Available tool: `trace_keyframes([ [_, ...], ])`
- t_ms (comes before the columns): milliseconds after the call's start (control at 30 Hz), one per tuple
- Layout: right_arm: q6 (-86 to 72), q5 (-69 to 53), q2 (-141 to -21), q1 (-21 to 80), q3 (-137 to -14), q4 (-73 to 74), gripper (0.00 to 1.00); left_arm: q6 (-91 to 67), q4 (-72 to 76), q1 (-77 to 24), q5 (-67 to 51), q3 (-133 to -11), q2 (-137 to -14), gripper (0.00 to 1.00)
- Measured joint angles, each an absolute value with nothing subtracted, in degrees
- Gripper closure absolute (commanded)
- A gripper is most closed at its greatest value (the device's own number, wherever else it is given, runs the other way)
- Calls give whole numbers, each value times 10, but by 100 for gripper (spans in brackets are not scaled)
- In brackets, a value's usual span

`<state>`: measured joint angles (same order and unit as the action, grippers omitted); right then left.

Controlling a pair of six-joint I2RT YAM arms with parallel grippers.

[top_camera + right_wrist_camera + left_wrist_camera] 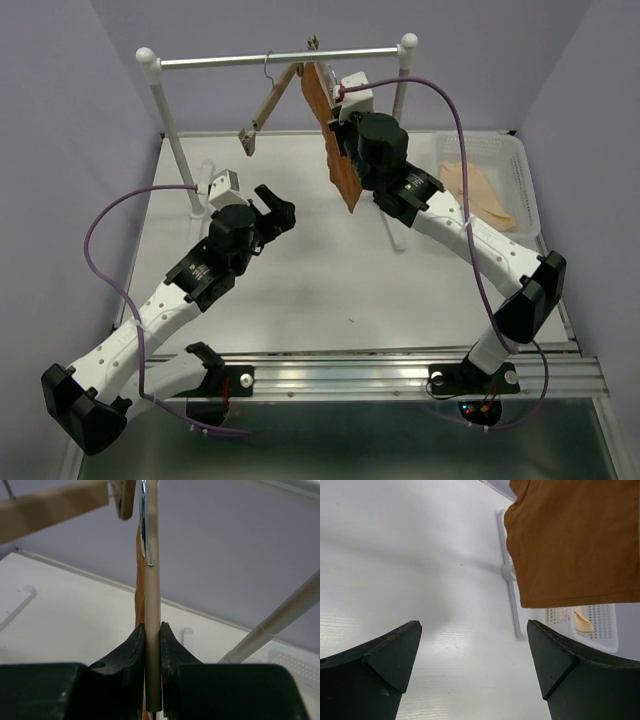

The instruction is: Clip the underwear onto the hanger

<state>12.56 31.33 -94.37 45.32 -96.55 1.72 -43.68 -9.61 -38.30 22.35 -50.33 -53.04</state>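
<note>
Right gripper [152, 632] is clamping its jaws on the hanger [154, 595] bar, which is showing edge-on and running straight away from the wrist. Underwear [338, 150] is hanging flat along that bar, long axis steep: top end sitting at the steel rail [250, 60], bottom end pointing down toward the table [330, 280]. Left gripper [277, 206] is hovering over the table, jaws standing wide apart, holding nothing. Second hanger [268, 108] is dangling tilted just left of the underwear.

Right hand [152, 632] on likely hanger [152, 592]
</note>
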Motion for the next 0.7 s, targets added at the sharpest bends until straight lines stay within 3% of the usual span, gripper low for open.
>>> trace_keyframes([
  [500, 175, 322, -1064, 399, -1155, 45, 99, -440, -83, -383, 220, -491, -531, 1],
  [700, 145, 311, -1084, 368, -1173, 74, 99, -441, -83, -383, 221, -491, -531, 1],
])
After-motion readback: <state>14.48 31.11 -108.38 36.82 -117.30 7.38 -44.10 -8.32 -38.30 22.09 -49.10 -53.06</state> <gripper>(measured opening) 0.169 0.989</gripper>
